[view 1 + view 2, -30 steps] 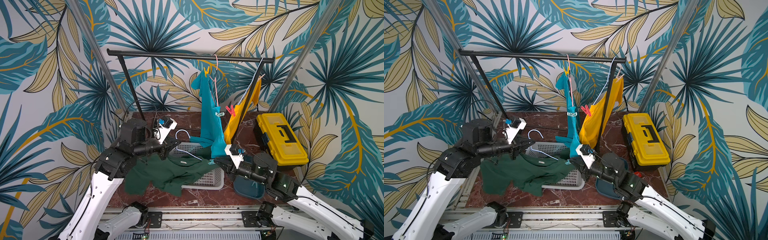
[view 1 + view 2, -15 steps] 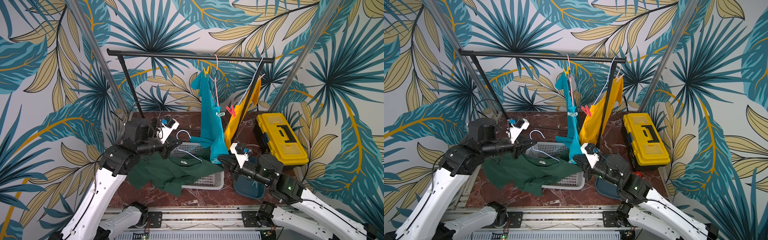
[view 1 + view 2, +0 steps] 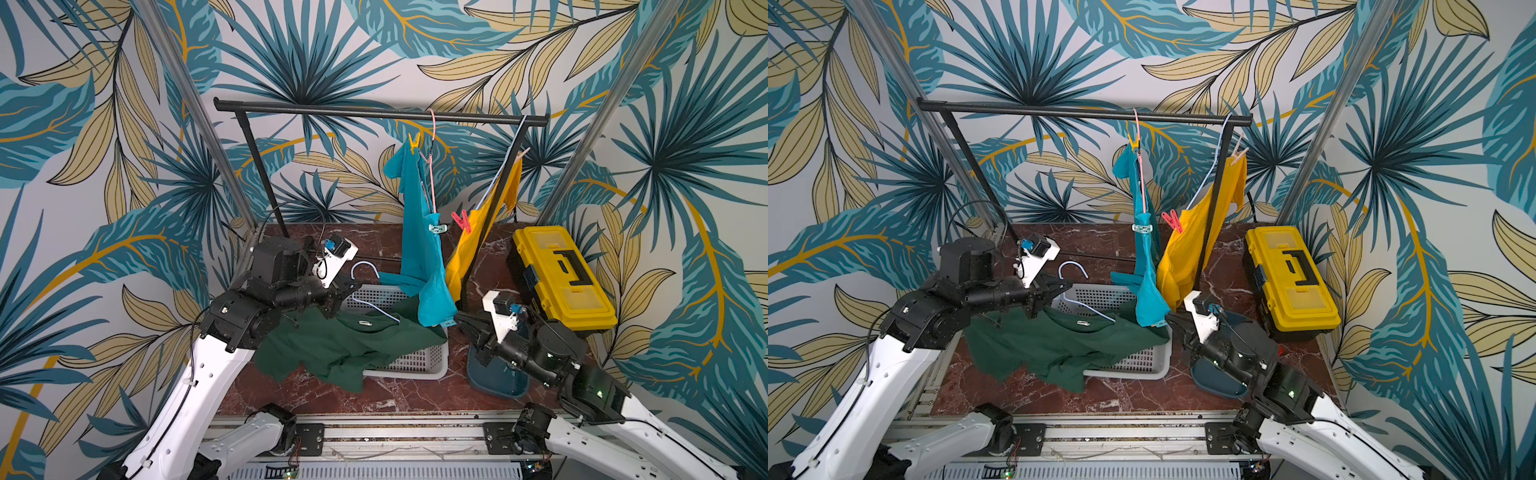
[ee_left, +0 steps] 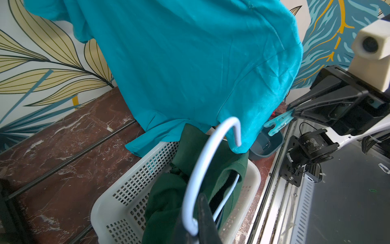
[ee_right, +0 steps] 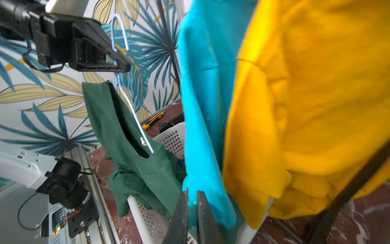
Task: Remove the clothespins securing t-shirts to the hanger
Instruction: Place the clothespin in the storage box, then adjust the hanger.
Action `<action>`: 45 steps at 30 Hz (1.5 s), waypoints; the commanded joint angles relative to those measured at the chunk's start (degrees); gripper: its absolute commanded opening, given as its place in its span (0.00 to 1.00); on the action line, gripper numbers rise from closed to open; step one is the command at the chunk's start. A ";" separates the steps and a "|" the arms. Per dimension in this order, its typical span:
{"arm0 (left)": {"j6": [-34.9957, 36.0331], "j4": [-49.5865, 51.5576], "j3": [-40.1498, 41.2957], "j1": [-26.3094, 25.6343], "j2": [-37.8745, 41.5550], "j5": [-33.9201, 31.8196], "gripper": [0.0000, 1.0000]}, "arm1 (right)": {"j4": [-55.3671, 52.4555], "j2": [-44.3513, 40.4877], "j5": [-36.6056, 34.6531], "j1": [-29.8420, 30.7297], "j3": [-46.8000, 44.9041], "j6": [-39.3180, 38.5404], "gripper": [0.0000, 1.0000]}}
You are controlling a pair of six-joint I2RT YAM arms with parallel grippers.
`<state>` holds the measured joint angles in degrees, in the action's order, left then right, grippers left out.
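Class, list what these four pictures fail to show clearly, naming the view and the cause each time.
Right wrist view: yellow t-shirt blurred, edges smeared.
Left wrist view: bottom edge cuts off the left pincer holding the pale hanger; turquoise t-shirt covers part of the blue bowl.
Both top views: right arm overlaps that bowl; teal clothespin in the right pincer too small.

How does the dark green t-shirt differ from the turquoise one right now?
The dark green t-shirt lies slumped over the white plastic basket; the turquoise t-shirt hangs from the black rail. The turquoise one carries a yellow clothespin near its top; the green one shows none. Both are short-sleeved shirts.
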<state>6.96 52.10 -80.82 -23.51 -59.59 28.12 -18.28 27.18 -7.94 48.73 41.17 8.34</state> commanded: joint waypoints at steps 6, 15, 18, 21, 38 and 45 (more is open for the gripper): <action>1.66 -0.77 -0.75 0.30 -1.04 -0.52 0.00 | -21.82 -9.31 -34.73 -0.13 -2.33 22.23 0.16; 1.98 -0.86 -0.75 0.30 -1.06 0.85 0.00 | -36.71 13.18 -45.98 -0.10 4.50 38.84 0.22; 2.34 -0.93 -0.75 0.33 -0.79 0.86 0.00 | -35.60 19.77 -47.10 -0.09 4.05 41.67 0.31; 2.79 -0.94 -0.79 0.30 -0.61 0.82 0.00 | -36.30 22.62 -49.84 -0.21 3.23 45.96 0.47; 1.14 -2.79 -1.65 0.30 3.29 -2.98 0.00 | -23.11 7.03 -33.22 0.03 7.46 29.60 0.79; -1.03 -2.98 -3.65 0.33 2.98 -3.24 0.00 | -17.36 10.36 -22.32 0.93 19.26 16.37 0.79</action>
<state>7.03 51.22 -82.28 -23.51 -57.23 25.52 -40.36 37.56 -36.60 49.32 57.43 32.75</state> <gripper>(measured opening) 0.069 0.791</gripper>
